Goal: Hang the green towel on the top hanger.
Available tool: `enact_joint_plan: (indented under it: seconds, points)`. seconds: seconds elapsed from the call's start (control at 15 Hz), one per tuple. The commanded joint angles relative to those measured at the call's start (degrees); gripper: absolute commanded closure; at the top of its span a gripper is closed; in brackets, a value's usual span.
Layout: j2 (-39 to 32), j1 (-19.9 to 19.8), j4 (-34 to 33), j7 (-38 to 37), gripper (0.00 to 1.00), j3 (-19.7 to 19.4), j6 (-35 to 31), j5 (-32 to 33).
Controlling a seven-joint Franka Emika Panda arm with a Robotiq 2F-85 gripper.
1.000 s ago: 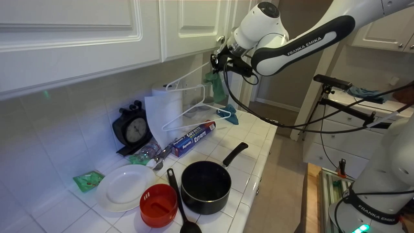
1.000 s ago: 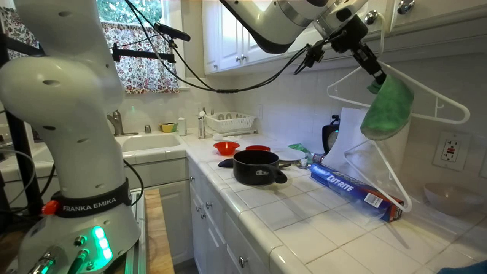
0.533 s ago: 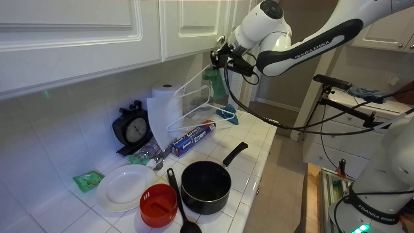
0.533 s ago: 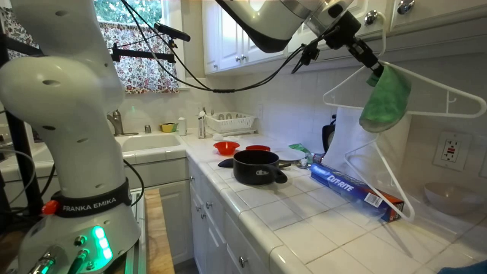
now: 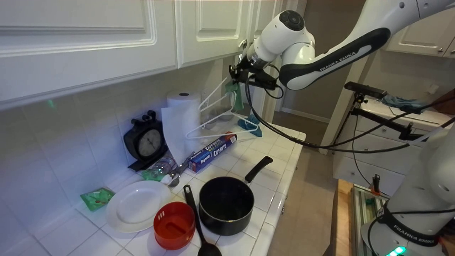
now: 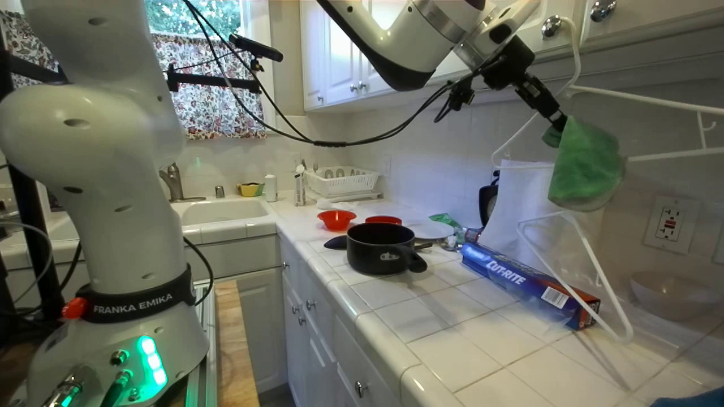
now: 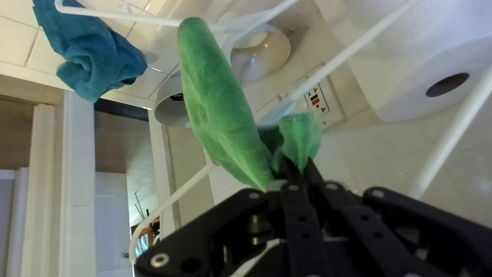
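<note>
The green towel [image 6: 585, 164] hangs from my gripper [image 6: 560, 120]; it also shows in an exterior view [image 5: 239, 96]. In the wrist view, my gripper [image 7: 298, 163] is shut on a pinched fold of the towel [image 7: 223, 104]. The white top hanger [image 6: 673, 103] hangs from a cabinet knob [image 6: 551, 26], tilted. Its bottom bar [image 7: 326, 71] runs into the gap between the towel's long and short flaps and reappears beyond the long flap. I cannot tell whether the towel wraps it. A lower hanger [image 6: 557, 282] hangs beneath, also seen in an exterior view [image 5: 220, 136].
Upper cabinets [image 5: 213, 32] are close above the gripper. A paper towel roll [image 5: 185, 117] stands behind the hangers. A Cut-Rite box [image 6: 529, 282], a black pot [image 6: 380, 249], a blue cloth [image 7: 92, 54] and a pale bowl [image 6: 673, 294] are on the counter.
My gripper and the green towel first rose slightly, then lowered. The top hanger has swung, its right end now past the edge of an exterior view. The lower hanger shifted with it.
</note>
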State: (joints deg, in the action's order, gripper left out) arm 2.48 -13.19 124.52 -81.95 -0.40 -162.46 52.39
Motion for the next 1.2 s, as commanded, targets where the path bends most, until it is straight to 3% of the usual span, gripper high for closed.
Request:
enact_joint_plan:
  seconds: [0.0,0.47,1.13]
  points:
    - [-2.6,0.3,-0.9,3.2,0.95,0.2,-0.1,0.0]
    - [-3.4,0.6,-0.9,7.4,0.95,0.3,0.2,-0.8]
    - [-3.9,0.6,-2.0,10.9,0.94,0.3,1.0,-10.8]
